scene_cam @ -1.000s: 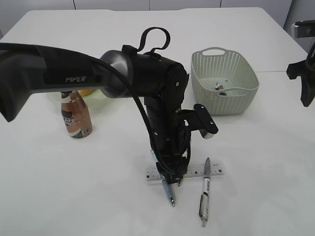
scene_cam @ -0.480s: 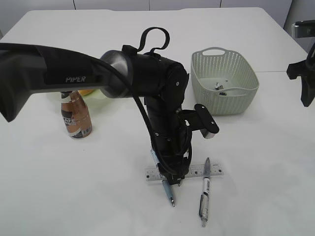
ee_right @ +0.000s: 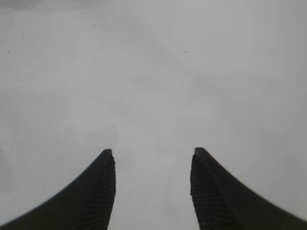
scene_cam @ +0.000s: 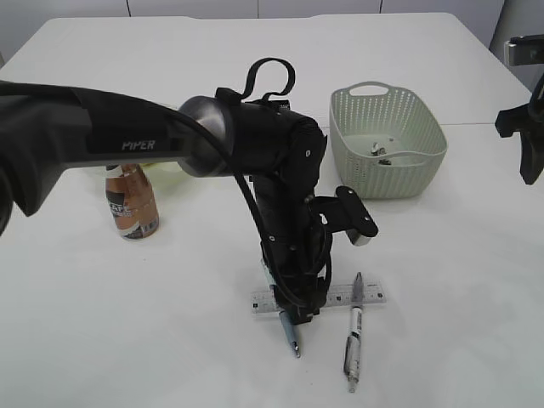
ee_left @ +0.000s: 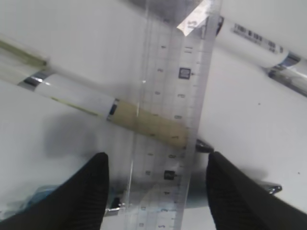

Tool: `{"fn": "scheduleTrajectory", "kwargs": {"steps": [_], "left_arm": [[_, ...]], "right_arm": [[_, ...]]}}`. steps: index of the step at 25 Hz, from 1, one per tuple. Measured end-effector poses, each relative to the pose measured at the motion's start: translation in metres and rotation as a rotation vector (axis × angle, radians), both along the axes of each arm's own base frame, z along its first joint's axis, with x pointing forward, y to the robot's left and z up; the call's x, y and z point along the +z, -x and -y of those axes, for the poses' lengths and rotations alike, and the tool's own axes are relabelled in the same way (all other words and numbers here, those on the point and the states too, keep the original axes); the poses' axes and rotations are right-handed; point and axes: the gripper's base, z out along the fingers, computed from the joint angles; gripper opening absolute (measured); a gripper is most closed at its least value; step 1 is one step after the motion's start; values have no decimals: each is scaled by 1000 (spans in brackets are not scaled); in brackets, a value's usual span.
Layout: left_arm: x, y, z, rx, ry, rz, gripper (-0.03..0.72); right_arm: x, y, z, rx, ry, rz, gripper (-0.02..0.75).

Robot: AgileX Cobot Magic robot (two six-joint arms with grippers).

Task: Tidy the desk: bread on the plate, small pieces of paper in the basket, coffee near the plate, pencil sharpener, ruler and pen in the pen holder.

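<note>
Ruler step: left gripper [ee_left: 156, 184] open, jaws straddling the ruler [ee_left: 175, 115] lying across two pens [ee_left: 144, 122] near the desk's [scene_cam: 442, 280] front edge; next, descend and close.

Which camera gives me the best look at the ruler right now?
The left wrist view: the ruler fills the frame, lying over two pens, between the open left gripper fingertips. The exterior view shows only its ends beside the arm. The right wrist view shows none.

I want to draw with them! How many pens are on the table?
3. Two pens lie under the ruler, right below the left gripper. The other pen crosses the ruler's right end. The big arm could hide more.
</note>
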Motion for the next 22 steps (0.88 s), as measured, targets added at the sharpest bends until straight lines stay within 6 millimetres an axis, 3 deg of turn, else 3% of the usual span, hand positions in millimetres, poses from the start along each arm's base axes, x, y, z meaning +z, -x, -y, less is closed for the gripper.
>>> {"fn": "scheduleTrajectory", "kwargs": {"steps": [22], "left_arm": [[-4,-1,1,0,7,6,463]], "right_arm": [[-1,0,0,1,2,-2,402]]}}
